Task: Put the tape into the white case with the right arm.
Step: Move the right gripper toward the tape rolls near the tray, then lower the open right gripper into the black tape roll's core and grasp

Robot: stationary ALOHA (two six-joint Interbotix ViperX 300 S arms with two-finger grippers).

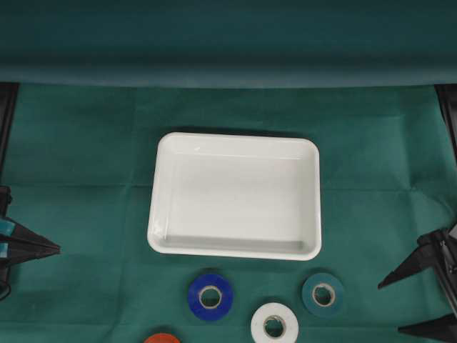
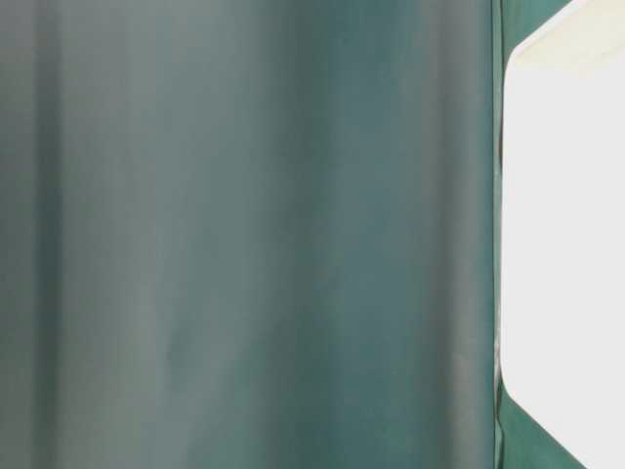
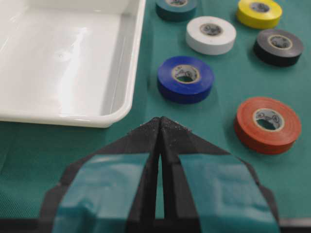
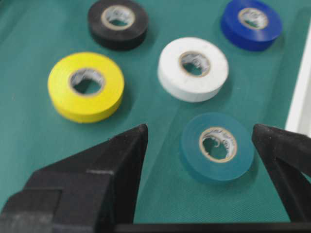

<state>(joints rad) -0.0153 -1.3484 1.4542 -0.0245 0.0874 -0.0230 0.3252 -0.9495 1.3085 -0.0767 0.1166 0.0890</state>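
Green cloth [image 1: 86,143] bears the glossy, round-cornered white case [image 1: 235,246]; right gripper [image 4: 199,138] gapes wide, well clear of teal tape [image 4: 217,147].

Overhead view: white case [image 1: 234,195] sits mid-table on the cloth [image 1: 78,143], nothing in it. Three tape rolls lie flat just outside its 6 o'clock rim, apart from one another: one roll [image 1: 210,296] at 7 o'clock of the case's centre, a second [image 1: 274,323] at 6 o'clock and farthest out, a third [image 1: 323,294] at 5 o'clock. A fourth roll [image 1: 162,338] is cut by the frame edge at 8 o'clock of the first.
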